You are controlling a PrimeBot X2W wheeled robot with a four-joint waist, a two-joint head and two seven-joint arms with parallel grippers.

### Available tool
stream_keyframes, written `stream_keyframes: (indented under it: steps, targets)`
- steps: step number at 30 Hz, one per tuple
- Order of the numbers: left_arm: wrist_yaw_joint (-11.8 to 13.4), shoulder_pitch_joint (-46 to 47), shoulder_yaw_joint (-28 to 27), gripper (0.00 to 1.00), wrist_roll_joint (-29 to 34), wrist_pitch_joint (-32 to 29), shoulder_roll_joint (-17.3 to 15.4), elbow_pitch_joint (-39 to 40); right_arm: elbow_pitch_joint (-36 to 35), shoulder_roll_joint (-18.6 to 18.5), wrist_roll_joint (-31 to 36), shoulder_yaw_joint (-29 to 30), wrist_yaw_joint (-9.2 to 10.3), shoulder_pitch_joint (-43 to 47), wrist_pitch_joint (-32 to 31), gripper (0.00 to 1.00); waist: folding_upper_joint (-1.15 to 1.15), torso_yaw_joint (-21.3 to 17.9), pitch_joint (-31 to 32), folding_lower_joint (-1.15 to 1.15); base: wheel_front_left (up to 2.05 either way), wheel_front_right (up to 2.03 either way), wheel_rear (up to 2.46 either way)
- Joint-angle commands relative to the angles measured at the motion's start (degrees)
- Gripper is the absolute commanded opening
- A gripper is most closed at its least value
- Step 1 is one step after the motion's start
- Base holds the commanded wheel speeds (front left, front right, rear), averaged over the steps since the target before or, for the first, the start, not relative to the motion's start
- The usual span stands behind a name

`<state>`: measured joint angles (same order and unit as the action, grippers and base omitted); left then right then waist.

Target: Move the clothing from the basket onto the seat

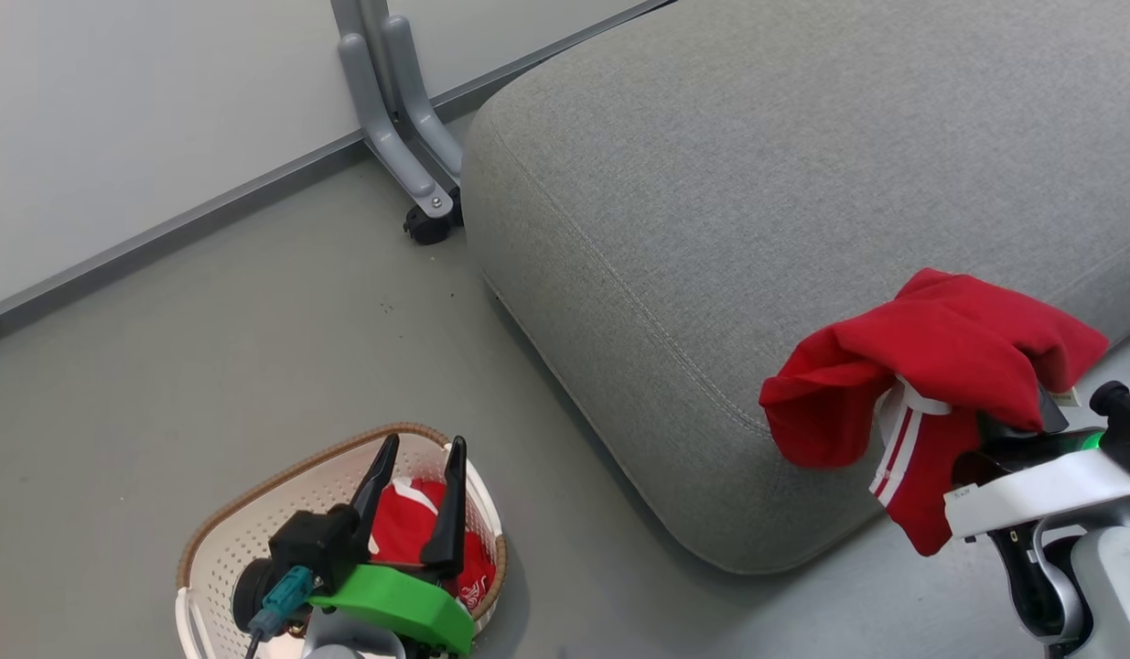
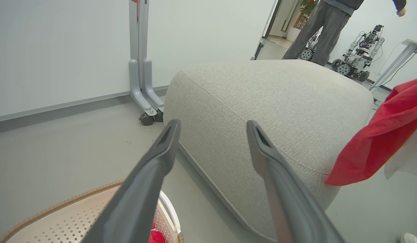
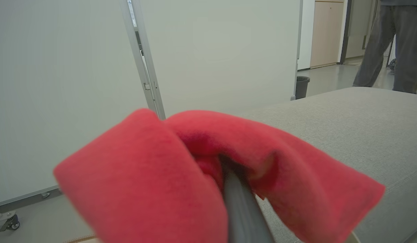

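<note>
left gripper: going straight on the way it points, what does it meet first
Probably the grey seat, its near side: it lies straight ahead of the left gripper, between the open fingers, though depth is unclear.

Readable text: none in any view.
Lettering (image 1: 470, 595): white, on the red clothing (image 1: 409, 535) in the basket (image 1: 253, 540), too small to make out.
Tag (image 1: 1065, 398): pale, beside the held garment (image 1: 949, 352), illegible.
Print (image 1: 960, 494): dark, on the right forearm (image 1: 1031, 490), blurred.

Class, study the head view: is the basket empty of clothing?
No, a red garment with white trim lies inside the basket.
</note>
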<state>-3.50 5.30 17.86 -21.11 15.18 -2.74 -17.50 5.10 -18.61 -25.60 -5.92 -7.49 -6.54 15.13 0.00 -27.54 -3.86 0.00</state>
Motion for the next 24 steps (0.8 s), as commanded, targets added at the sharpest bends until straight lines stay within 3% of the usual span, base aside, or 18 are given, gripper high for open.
stream_keyframes:
  steps: [1, 9, 24]
  targets:
    - [0.5, 0.2, -0.3, 1.0, 0.2, -0.1, -0.3, 0.0, -0.4, -0.1, -0.1, 0.3, 0.0, -0.6, 0.0, 0.0, 0.0, 0.0, -0.1, 0.0, 0.0, 0.0, 0.0]
    - [1.1, -0.2, 0.3, 1.0, 1.3, -0.1, -0.3, 1.2, -0.2, -2.5, 0.8, 0.0, 0.0, -4.6, 0.0, 0.0, 0.0, -0.1, -2.3, 0.0, 0.0, 0.0, 0.0]
    - [3.6, 14.6, 9.3, 1.0, 6.2, -0.1, -0.3, 2.3, 2.9, -12.1, 0.6, 4.4, 0.0, -27.5, 0.0, 0.0, 0.0, 7.0, -19.0, 0.0, 0.0, 0.0, 0.0]
